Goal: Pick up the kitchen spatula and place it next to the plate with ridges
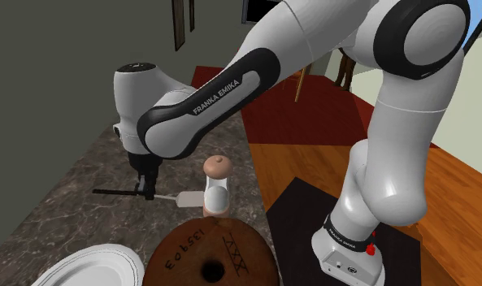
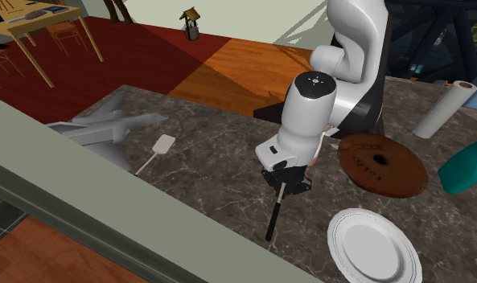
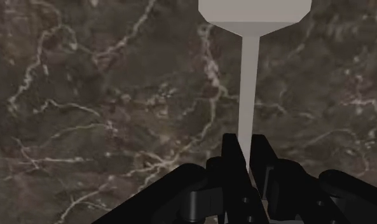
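Starting at the second exterior view's left, a pale grey angular shape (image 2: 100,129) lies by a corner of the counter (image 2: 204,161). A white flat-bladed tool (image 2: 163,144) rests just beside it on the dark veined stone. Towards the counter's middle, near the edge that runs along the low wall, the hand (image 2: 283,186) points down and is closed on the kitchen spatula (image 2: 273,219). The spatula's black handle sticks out towards that edge. In the wrist view the 2 fingers (image 3: 231,156) pinch the spatula's pale shaft, and its blade points away from them. I cannot tell whether it touches the stone. Further right lies a brown disc (image 2: 365,169) with a hole. Beside it, nearer the wall edge, is the white ridged plate (image 2: 373,249), close to the handle's end but not touching it. In the shoulder view a shaker (image 1: 217,185) stands just beside the spatula's blade.
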`<state>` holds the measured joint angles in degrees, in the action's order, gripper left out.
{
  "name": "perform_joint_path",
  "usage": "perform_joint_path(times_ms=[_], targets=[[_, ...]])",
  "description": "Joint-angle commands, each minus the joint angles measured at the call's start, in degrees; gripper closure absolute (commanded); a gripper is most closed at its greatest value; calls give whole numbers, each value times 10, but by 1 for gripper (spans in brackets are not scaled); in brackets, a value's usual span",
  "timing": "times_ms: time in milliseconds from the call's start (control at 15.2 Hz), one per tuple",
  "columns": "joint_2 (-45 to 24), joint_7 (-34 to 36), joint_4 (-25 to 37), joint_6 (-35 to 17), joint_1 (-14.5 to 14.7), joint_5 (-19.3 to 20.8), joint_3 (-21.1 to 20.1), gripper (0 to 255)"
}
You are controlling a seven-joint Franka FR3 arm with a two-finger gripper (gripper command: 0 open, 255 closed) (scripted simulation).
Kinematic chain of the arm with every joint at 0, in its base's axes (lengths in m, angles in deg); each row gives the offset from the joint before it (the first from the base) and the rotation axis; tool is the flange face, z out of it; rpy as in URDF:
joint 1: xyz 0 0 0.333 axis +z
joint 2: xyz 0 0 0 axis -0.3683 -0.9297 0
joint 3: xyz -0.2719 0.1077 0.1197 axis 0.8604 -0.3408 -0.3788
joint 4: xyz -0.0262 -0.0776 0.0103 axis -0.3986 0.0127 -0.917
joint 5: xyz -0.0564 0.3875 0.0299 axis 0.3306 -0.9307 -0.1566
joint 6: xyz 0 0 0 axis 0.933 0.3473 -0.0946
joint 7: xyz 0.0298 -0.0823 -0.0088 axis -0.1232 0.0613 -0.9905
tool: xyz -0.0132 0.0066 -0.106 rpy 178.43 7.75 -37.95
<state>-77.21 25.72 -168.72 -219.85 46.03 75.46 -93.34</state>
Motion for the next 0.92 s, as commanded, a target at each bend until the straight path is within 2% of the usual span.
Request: perform_joint_path(times_ms=[0, 330, 594, 858], targets=[[0, 0, 0, 0, 0, 0, 0, 0], [0, 0, 0, 0, 0, 0, 0, 0], [42, -8, 25, 66, -3, -11, -2, 0], [42, -8, 25, 66, -3, -11, -2, 0]])
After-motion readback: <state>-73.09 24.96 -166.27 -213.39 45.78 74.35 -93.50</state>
